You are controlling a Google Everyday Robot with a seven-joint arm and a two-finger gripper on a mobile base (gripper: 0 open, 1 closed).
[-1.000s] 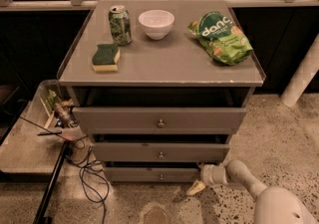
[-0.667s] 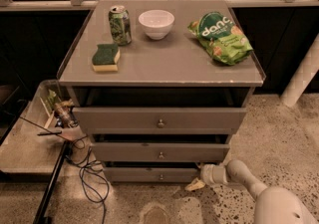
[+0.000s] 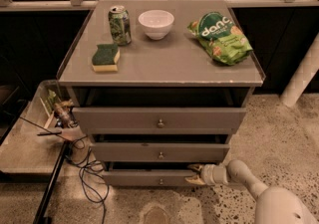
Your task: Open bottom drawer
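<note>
1. A grey cabinet [image 3: 164, 63] stands against a dark windowed wall on a speckled floor, and its flat top carries a few items.
2. The robot's pale arm [image 3: 249, 183] reaches in low from the bottom right, close to the floor.
3. The top drawer [image 3: 124, 118] and middle drawer [image 3: 129, 152] sit stacked in the cabinet's front.
4. The bottom drawer [image 3: 139, 178] is the lowest of the three, just above the floor. A dark gap runs along the top of its front.
5. A green chip bag [image 3: 222, 36] lies at the right of the cabinet top.
6. A tangle of black cables [image 3: 87, 173] lies on the floor at the cabinet's lower left.
7. A white bowl [image 3: 156, 23] sits at the back middle.
8. A green can [image 3: 119, 25] stands upright just left of the bowl.
9. A green and yellow sponge [image 3: 105, 57] lies in front of the can.
10. The gripper [image 3: 194, 174] is at the right part of the bottom drawer's front, by its upper edge. It is partly open and closing, and does not yet have hold of anything.
11. The bottom drawer's small round knob [image 3: 160, 181] is at the centre of its front, left of the gripper.
</note>
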